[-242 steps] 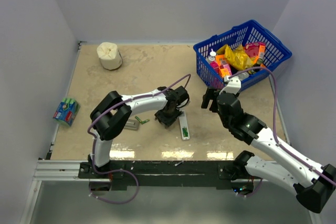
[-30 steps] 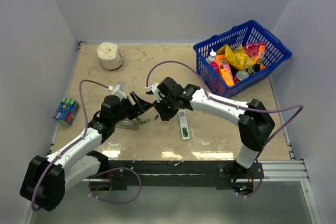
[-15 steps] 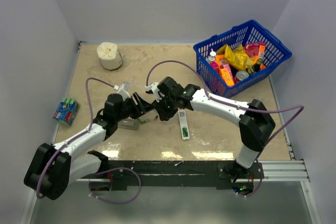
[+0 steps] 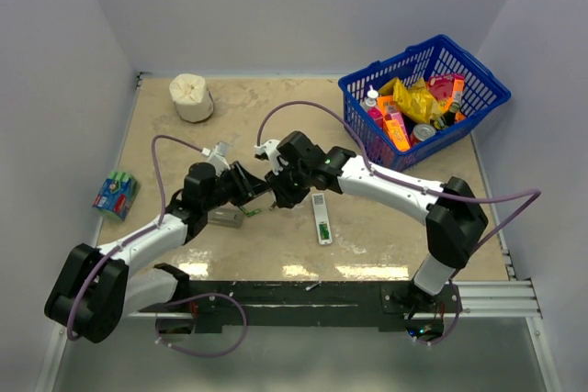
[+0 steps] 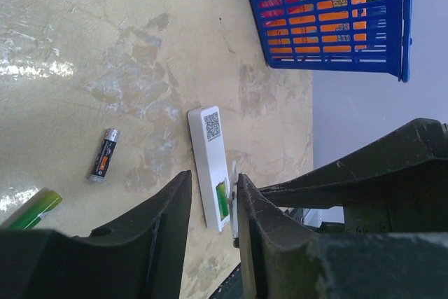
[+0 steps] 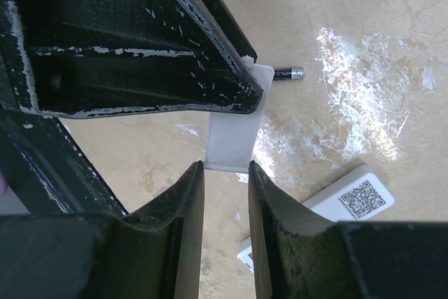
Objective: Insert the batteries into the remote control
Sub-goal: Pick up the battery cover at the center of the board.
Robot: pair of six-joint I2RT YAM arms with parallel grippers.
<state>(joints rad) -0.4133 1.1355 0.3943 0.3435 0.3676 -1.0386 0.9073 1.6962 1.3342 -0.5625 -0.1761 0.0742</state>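
The left gripper (image 4: 260, 189) is seen to meet the right gripper (image 4: 278, 196) just left of the remote control (image 4: 321, 218), which lies uncovered on the table. The white back cover (image 6: 232, 134) appears clamped at one end between the right fingers. The left fingers are held narrowly apart, with the cover's edge against one of them, so a handover is judged to be in progress and loading is not finished. Two green cells are seated in the compartment. A dark battery (image 5: 103, 155) and a green battery (image 5: 31, 210) lie loose nearby. A QR label is noted on the remote. The orange band on the dark battery cannot be read.
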